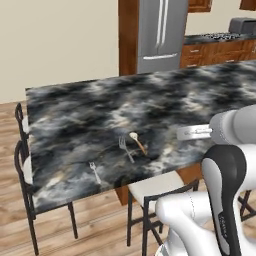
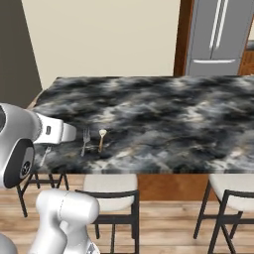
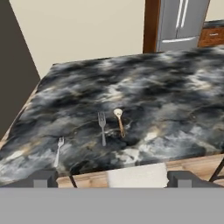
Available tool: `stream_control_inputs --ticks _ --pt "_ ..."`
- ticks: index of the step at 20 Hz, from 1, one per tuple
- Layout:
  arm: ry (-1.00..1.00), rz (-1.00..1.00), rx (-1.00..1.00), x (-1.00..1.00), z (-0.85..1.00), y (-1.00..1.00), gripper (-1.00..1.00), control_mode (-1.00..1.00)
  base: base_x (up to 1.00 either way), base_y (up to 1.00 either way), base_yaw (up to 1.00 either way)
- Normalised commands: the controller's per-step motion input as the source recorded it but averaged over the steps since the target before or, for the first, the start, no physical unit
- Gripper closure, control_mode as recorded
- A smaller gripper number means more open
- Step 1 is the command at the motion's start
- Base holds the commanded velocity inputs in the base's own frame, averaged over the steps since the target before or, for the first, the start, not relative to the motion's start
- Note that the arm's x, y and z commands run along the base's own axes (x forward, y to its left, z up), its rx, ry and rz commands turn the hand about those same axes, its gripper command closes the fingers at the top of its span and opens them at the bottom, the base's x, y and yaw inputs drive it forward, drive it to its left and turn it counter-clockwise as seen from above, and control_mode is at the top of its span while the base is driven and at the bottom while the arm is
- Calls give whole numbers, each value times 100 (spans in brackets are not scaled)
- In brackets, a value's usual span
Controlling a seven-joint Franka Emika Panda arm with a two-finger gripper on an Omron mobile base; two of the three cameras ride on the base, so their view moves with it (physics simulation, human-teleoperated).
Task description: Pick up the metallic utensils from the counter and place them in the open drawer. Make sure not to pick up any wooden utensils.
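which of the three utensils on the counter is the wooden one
The wooden spoon, tan with a rounded bowl. It lies beside the larger silver fork; the small silver fork lies apart, nearer the counter edge.

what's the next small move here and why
Probably lower the open pincer toward the larger fork on the counter. The pincer holds nothing and sits back off the near edge. That fork is metal and near the view's centre, but the wooden spoon lies close beside it, so line up on the fork's handle side away from the spoon. The small fork can wait.
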Motion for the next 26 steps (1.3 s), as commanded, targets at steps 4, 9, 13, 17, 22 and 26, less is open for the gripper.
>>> stream_control_inputs --ticks 4,9,13,17,22,26 --pt "0 0 0 0 0 0 -100 100 1 32 16" --pt "0 0 0 0 0 0 -100 100 8 9 34" --pt "0 0 0 0 0 0 -100 100 33 0 24" --pt "0 0 0 0 0 0 -100 100 57 0 21" --pt "0 0 0 0 0 0 -100 100 62 0 9" --pt "30 0 0 56 -36 0 -100 -100 0 0 0"
